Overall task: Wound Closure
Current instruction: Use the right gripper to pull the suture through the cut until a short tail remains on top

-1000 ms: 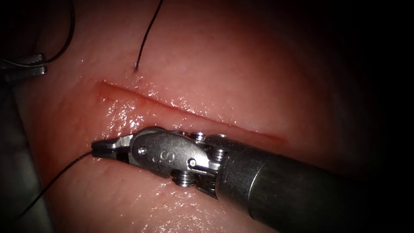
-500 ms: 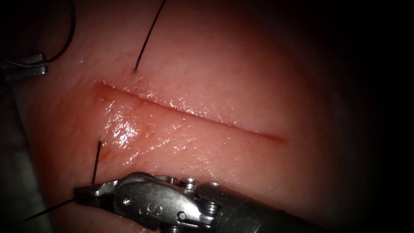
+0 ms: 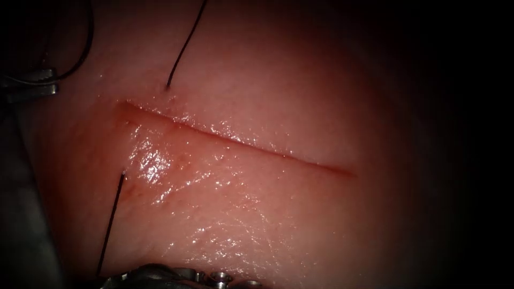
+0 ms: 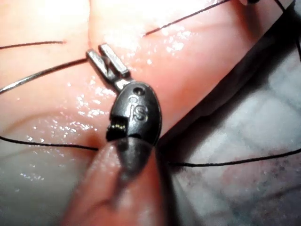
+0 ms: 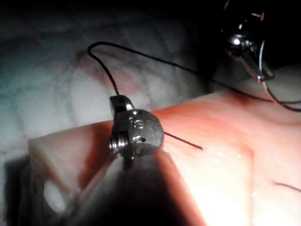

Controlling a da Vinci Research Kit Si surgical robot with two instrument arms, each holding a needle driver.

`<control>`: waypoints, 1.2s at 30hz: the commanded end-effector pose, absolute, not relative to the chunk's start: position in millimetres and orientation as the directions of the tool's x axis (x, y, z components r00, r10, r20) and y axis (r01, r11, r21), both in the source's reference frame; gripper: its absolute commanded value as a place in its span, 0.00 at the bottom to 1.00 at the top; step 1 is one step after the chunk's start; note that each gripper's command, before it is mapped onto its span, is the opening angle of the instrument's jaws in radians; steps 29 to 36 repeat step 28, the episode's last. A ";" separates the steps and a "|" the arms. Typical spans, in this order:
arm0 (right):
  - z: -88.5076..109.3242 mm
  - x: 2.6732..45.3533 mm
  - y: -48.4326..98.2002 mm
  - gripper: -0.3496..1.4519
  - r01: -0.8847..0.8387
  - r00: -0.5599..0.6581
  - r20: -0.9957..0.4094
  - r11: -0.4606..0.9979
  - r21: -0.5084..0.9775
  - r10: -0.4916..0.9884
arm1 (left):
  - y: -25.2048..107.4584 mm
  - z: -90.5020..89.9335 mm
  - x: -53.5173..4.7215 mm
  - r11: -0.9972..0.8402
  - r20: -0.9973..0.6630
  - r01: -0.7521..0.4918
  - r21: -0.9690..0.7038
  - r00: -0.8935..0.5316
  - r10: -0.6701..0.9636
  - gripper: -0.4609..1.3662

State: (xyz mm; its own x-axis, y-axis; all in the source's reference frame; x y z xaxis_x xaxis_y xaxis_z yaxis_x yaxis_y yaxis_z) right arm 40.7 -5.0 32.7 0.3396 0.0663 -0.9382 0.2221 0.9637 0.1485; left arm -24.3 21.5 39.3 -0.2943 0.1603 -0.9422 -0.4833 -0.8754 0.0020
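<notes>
The cut (image 3: 235,143) runs across the tissue (image 3: 300,96) from upper left to lower right. Dark thread (image 3: 184,45) enters the tissue above the cut's left end and comes out below it as a taut strand (image 3: 111,225). That strand leads down to my right tool (image 3: 115,279) at the bottom edge, shut on the thread. In the right wrist view the same tool (image 5: 120,103) grips the thread (image 5: 183,141) close to the tissue. My left tool (image 3: 45,80) waits at the left edge, off the tissue, holding the curved needle (image 4: 42,75) in its jaws (image 4: 106,59).
Loose thread (image 4: 225,163) lies over the pale cloth (image 4: 254,141) beside the tissue. Red fluid tints the wet tissue around the cut's left end (image 3: 134,115).
My right tool has moved down and left to the bottom edge, pulling thread through the tissue; a lengthening strand now shows below the cut. The left tool has stayed put.
</notes>
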 end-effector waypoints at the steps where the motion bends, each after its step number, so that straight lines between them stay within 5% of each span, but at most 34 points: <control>1: 32.7 40.7 -5.7 0.00 0.231 0.345 -0.936 0.961 0.152 0.066 | 21.5 39.3 -24.3 -0.880 -0.942 -0.475 -0.001 -0.294 0.160 0.06; 36: 31.6 41.0 -10.5 0.00 0.271 0.355 -0.931 0.945 0.184 0.080 | 21.7 39.4 -24.4 -0.880 -0.942 -0.475 -0.002 -0.294 0.160 0.06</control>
